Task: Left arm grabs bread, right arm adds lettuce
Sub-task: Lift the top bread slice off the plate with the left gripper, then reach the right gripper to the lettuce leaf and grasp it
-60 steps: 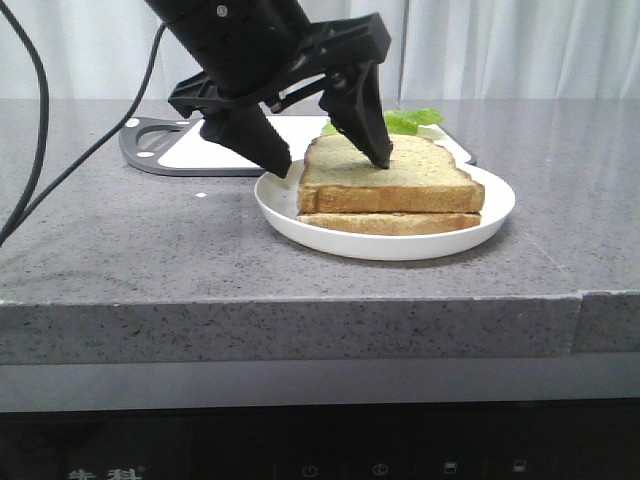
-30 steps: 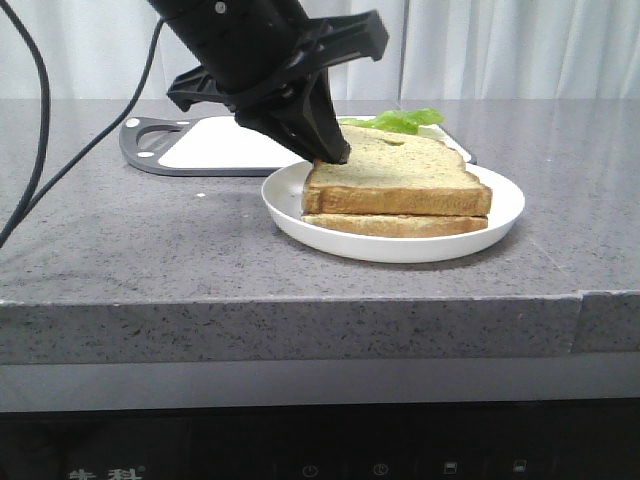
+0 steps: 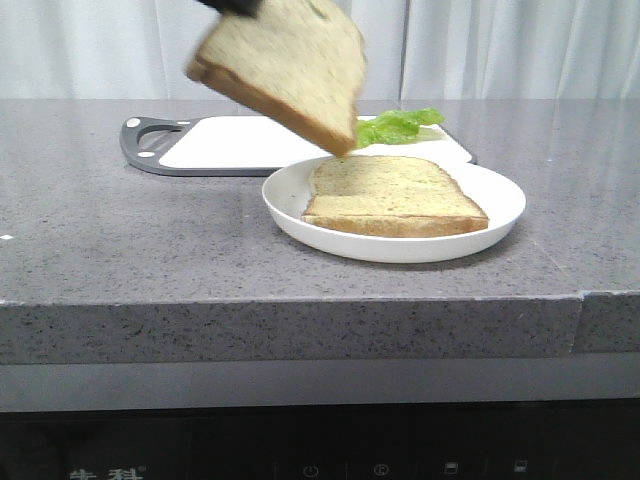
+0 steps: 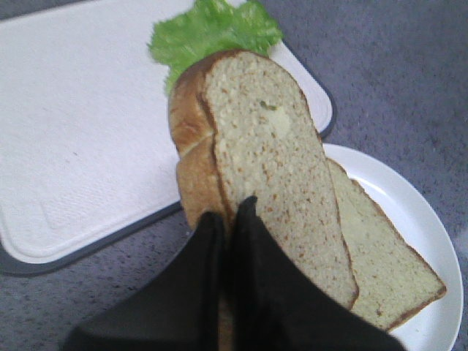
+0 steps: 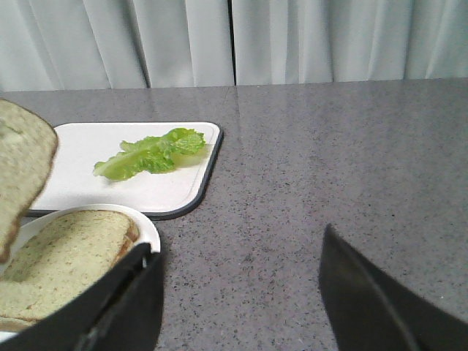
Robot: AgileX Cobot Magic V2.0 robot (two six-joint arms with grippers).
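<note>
Our left gripper (image 4: 228, 219) pinches the bread (image 4: 256, 168) by its crust edge. From the front, the bread (image 3: 285, 65) hangs tilted above the plate (image 3: 500, 215), clear of the second slice (image 3: 390, 195); we should hold it high and steady. Our right gripper (image 5: 238, 285) stands spread, away from the lettuce (image 5: 150, 155) on the white board (image 5: 95, 190). Grey speckled counter (image 3: 120, 250), pale curtains (image 3: 520, 45) behind.

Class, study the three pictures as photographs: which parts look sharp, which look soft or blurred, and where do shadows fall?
Front view: plate and lower slice sharp, soft shadow under the rim; lifted bread slightly soft. Left wrist view: bread crisp, left tool dark and featureless. Right wrist view: lettuce clear, right tool fingers blurred, evenly lit.
</note>
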